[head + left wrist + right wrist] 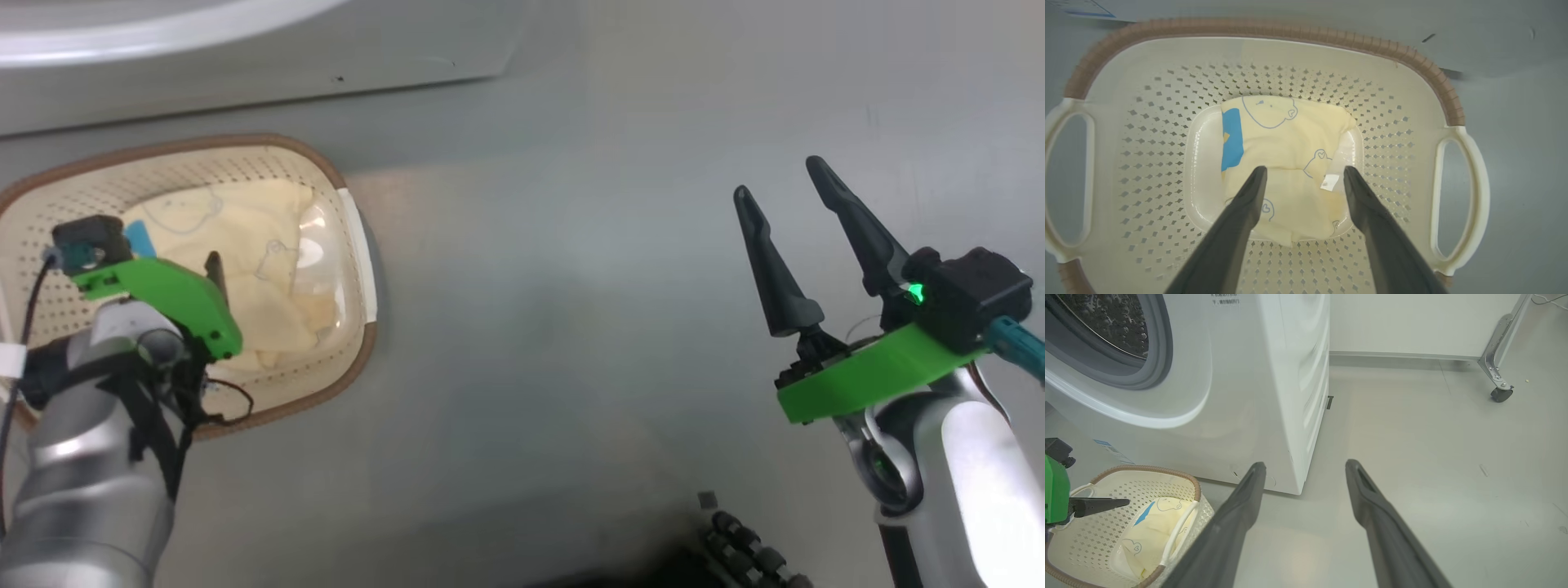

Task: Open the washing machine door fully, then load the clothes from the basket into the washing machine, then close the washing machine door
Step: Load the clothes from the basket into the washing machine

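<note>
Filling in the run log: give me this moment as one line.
left pincer: open, over clothes in basket | right pincer: open, empty, over floor | washing machine: drum visible

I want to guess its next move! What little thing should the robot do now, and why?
Probably lower the left claw straight down onto the clothes. It hangs open above the basket, fingers spread over the clothes lying on its bottom, seemingly not touching them yet, so it looks too high to pinch anything.
</note>
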Controlling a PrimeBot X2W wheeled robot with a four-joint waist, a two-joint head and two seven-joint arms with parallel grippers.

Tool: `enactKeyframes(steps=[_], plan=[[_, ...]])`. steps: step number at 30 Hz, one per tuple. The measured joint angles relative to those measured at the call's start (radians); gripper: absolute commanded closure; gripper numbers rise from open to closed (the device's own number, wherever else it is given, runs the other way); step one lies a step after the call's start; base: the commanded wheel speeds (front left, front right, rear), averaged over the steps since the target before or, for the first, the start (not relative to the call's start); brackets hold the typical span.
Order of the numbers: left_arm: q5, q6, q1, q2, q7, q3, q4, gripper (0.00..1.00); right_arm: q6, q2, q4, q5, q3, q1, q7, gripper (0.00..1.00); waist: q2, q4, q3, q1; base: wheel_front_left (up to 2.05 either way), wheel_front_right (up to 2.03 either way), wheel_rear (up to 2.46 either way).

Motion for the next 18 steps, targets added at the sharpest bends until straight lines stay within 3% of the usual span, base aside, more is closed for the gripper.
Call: enactKeyframes(steps=[6,18], plan=[[-0.009,0.0,-0.117,0.054,0.03,0.017,0.08,0.0,0.0,0.001,-0.029,0.0,0.027,-0.026,-0.011,0.0,0.0,-0.028,0.137,-0.0001,0.0,0.0,0.0],[-0.033,0.009,-0.238,0.086,0.06,0.03,0.122,0.0,0.0,-0.011,-0.062,0.022,0.097,-0.046,-0.036,0.0,0.0,-0.05,0.355,-0.0001,0.0,0.0,0.0]])
